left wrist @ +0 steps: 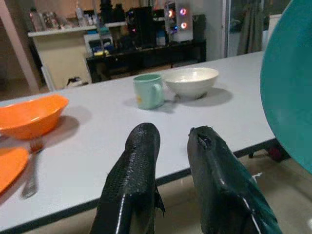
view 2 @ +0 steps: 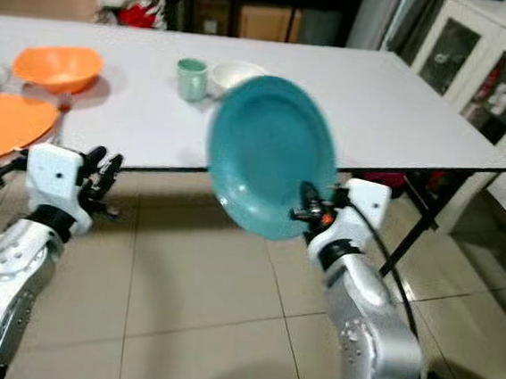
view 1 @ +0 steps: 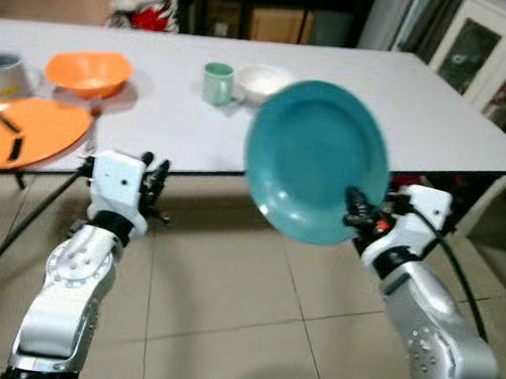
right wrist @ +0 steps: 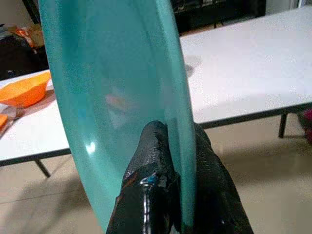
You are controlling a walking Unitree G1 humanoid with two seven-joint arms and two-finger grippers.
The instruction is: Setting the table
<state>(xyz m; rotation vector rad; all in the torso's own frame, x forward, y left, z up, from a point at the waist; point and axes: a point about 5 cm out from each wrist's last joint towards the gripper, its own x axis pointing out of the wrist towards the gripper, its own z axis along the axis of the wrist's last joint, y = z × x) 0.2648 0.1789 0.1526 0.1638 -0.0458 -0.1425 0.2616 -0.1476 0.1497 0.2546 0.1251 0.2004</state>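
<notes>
Across the upper half of the head views we see the white table (view 1: 439, 118). Before its near edge, at frame center, we hold a teal plate (view 1: 317, 160) tilted nearly upright, our right gripper (view 1: 356, 210) clenched on its lower rim. At far left lie an orange plate (view 1: 35, 128) and orange bowl (view 1: 88, 71); upper center, a white bowl (view 1: 263, 80) beside a green mug (view 1: 217, 83). Our left gripper (left wrist: 170, 161) hovers lower left, fingers parted, grasping nothing.

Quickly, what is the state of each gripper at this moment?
Left gripper: open, holding nothing, in front of the table edge.
Right gripper: shut on the rim of the round teal plastic plate.
</notes>
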